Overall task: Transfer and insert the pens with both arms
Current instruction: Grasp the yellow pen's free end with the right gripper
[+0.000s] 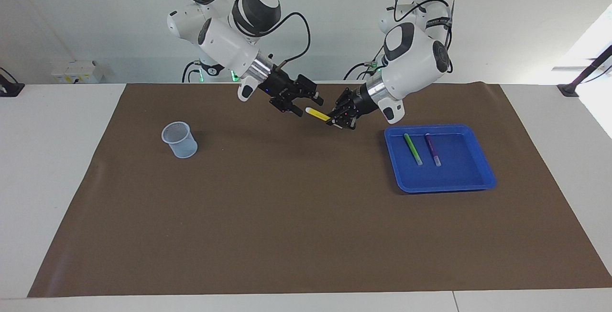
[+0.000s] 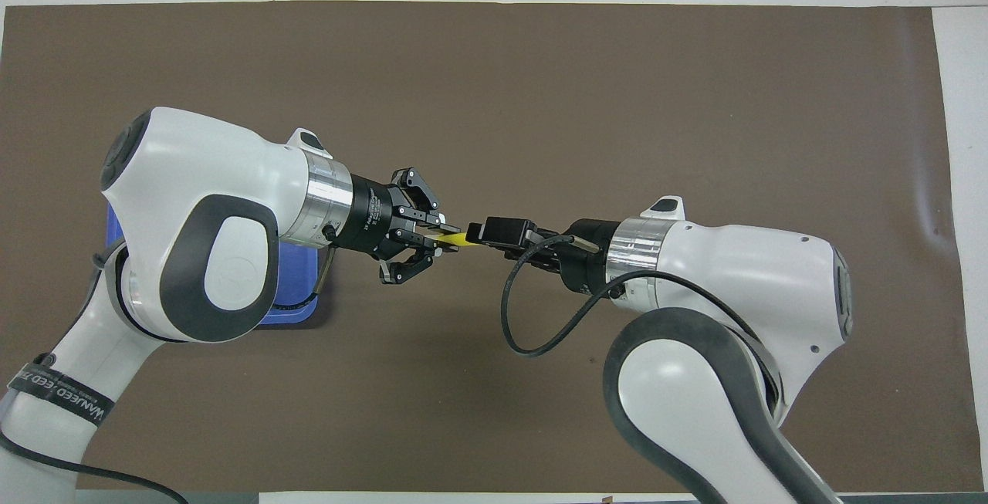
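Left gripper point(image 1: 337, 120) has its jaws clamped on the yellow pen point(image 1: 317, 114), held up over the brown mat point(image 1: 287, 216) mid-worktop (pale end pointing at the right gripper point(image 1: 300, 103), whose jaws are spread wide right at that tip). Green pen point(image 1: 413, 149) and purple pen point(image 1: 433, 149) lie in the blue tray point(image 1: 444, 185); a clear cup point(image 1: 180, 139) stands toward the right arm's end.
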Controlling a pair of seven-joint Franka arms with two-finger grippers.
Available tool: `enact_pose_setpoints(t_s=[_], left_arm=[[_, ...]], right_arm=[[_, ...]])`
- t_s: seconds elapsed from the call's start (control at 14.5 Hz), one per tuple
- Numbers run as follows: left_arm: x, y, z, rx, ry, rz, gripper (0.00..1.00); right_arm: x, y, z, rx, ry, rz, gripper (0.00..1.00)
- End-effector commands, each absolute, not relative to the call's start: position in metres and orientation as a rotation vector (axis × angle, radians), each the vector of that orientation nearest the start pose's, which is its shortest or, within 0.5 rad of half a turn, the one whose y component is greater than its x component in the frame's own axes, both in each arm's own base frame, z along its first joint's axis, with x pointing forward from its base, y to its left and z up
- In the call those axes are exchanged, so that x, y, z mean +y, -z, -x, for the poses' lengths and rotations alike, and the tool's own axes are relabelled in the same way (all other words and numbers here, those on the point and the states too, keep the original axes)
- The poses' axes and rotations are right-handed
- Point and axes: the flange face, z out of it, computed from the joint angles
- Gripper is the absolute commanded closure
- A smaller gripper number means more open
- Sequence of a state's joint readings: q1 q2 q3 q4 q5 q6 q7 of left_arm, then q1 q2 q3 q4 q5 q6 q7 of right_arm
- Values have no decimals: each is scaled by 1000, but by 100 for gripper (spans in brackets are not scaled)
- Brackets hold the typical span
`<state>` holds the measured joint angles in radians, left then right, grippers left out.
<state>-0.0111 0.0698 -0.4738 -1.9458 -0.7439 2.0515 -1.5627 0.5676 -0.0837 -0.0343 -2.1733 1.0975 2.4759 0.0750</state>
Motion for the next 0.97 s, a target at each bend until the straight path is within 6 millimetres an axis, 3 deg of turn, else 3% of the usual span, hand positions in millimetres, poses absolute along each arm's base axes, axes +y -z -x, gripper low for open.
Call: enact_pose_setpoints(t_s=[0.0,0.21,0.28,0.48,0.55,0.9], left_arm=[[-299,-467,-494,-2247,-1016,2552,100],[-300,-467,-494,-2246,-1019,2550,100],[-300,-467,-494,-2249,-1026,2548,100],[-300,-468,-494,-2249,-1024,2549,100],[-299,-468,-494,-2252,-1024,2548,100],[-300,-467,-494,-2247,-1028,2546,100]], right_arm=[[279,-470,-480,387,92,2209,42],[278,-469,-480,392,92,2209,43],[278,-469,-480,392,92,2209,49],[276,-469,-481,398,93,2207,90],[276,-469,-482,405,91,2201,97],[275,-470,-483,441,84,2166,100]])
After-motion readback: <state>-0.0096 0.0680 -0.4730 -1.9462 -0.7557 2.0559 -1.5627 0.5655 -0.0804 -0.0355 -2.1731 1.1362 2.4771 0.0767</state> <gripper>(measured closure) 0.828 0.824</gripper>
